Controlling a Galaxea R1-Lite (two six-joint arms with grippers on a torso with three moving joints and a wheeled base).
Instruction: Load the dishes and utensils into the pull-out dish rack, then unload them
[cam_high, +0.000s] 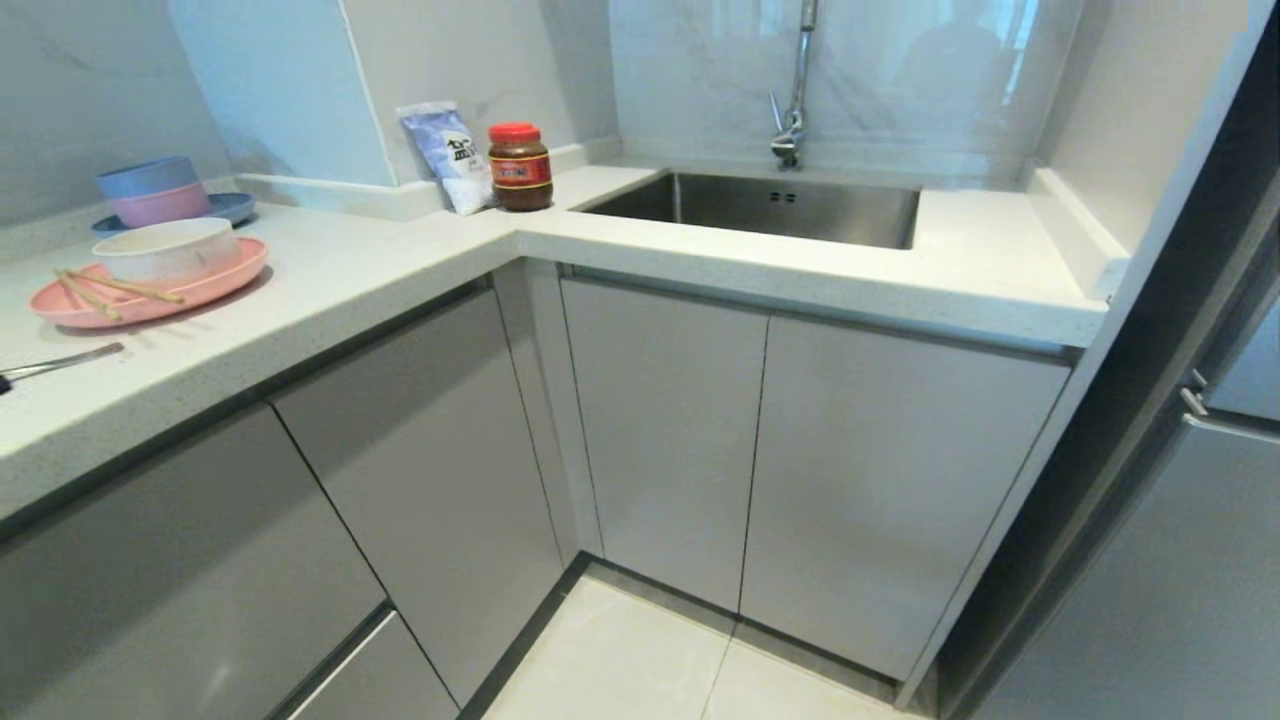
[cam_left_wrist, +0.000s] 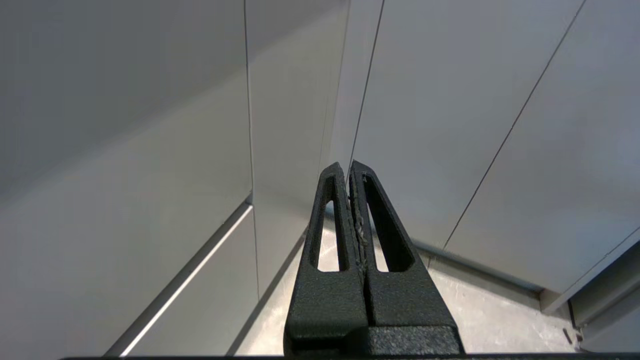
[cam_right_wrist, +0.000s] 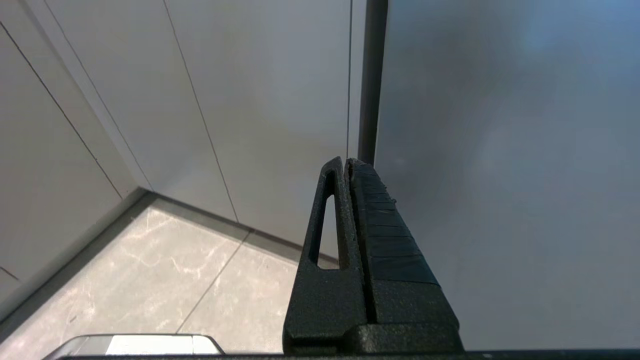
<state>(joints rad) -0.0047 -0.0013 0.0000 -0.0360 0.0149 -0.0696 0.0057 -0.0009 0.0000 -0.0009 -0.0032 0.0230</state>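
- So far nothing is loaded: the white bowl sits on the pink plate at the left end of the bench, the chopsticks lie across the plate's rim, and the spoon lies on the bench nearer the front edge.
- No pull-out dish rack shows; only flat grey cabinet doors, all shut. Picking the wrong front is the first likely slip, since nothing marks which one hides the rack.
- Lifting the plate as it stands could roll the chopsticks off or tip the bowl; they probably need moving singly.
- The thin, flat-lying spoon may skid away from a pincer.
- Only the head view shows the dishes, the sink and a red-lidded jar; neither arm appears there.
- Only the wrist views show the left pincer and right pincer, each closed on nothing, hanging low before the doors above the floor.
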